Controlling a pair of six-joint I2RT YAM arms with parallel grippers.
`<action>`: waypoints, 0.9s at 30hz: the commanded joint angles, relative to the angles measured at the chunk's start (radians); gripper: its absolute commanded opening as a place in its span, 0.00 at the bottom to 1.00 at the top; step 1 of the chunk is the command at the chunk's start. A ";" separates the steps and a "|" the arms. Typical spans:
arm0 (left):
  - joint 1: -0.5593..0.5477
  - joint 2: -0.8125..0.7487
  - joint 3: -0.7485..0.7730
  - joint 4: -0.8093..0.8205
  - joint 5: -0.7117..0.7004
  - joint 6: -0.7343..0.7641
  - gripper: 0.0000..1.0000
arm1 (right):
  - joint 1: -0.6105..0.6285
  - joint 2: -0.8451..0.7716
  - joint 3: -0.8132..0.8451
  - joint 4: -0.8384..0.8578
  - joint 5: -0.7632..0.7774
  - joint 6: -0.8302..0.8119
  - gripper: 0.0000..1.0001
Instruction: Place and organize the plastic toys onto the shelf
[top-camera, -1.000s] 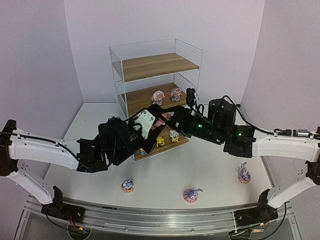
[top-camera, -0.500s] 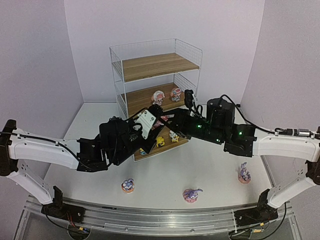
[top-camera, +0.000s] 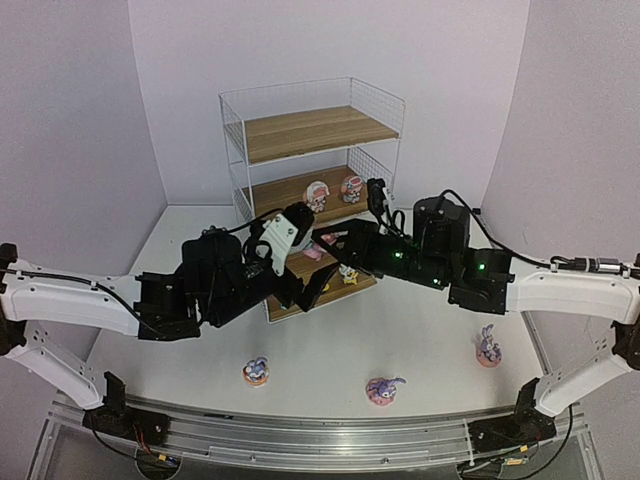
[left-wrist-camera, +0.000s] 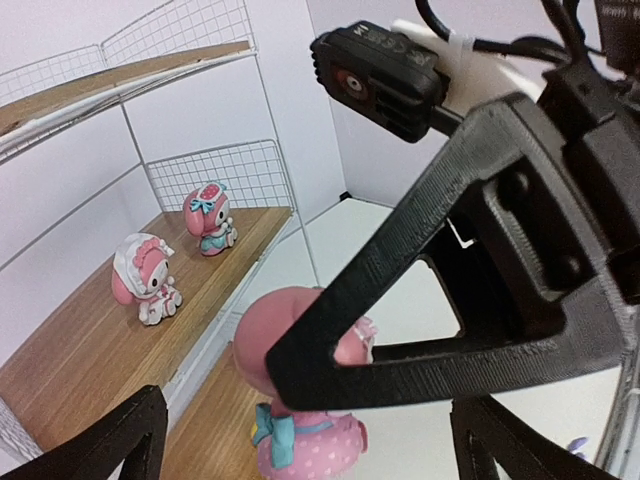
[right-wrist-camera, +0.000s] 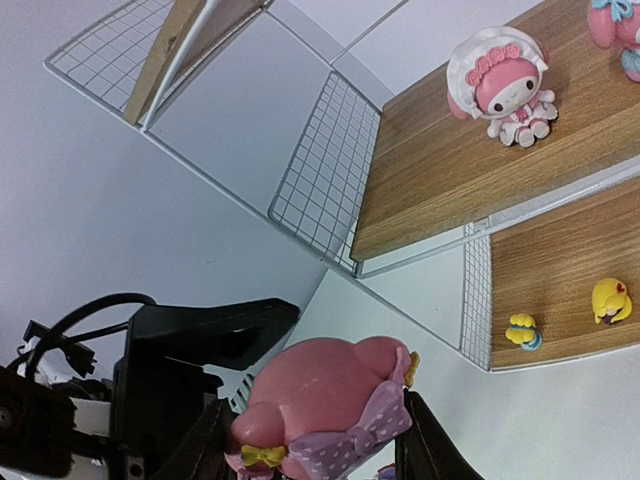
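Note:
The white wire shelf (top-camera: 318, 131) stands at the back centre. Two pink-white toys (top-camera: 316, 195) (top-camera: 351, 188) sit on its middle board, and they also show in the left wrist view (left-wrist-camera: 146, 278) (left-wrist-camera: 208, 217). Two small yellow toys (right-wrist-camera: 610, 300) (right-wrist-camera: 522, 332) lie on the bottom board. My right gripper (top-camera: 328, 243) (right-wrist-camera: 310, 442) is shut on a pink toy (right-wrist-camera: 330, 385) (left-wrist-camera: 300, 450) over the bottom board's front. My left gripper (top-camera: 303, 284) (left-wrist-camera: 306, 420) is open, with its jaws wide on either side of that toy. Three purple bunnies (top-camera: 256, 371) (top-camera: 383, 389) (top-camera: 488, 347) stand on the table.
The two arms meet closely in front of the shelf, and the right gripper's finger (left-wrist-camera: 440, 300) crosses the left wrist view. The top board (top-camera: 318, 131) carries nothing. Walls close in the table at the back and on both sides.

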 joint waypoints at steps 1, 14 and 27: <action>-0.004 -0.148 -0.043 -0.116 0.068 -0.118 1.00 | 0.005 -0.062 0.050 -0.025 0.043 -0.106 0.03; -0.003 -0.391 -0.021 -0.941 -0.373 -0.918 1.00 | 0.034 0.125 0.230 -0.084 0.231 -0.254 0.03; -0.003 -0.404 -0.015 -1.270 -0.420 -1.317 1.00 | 0.067 0.377 0.461 -0.082 0.353 -0.365 0.02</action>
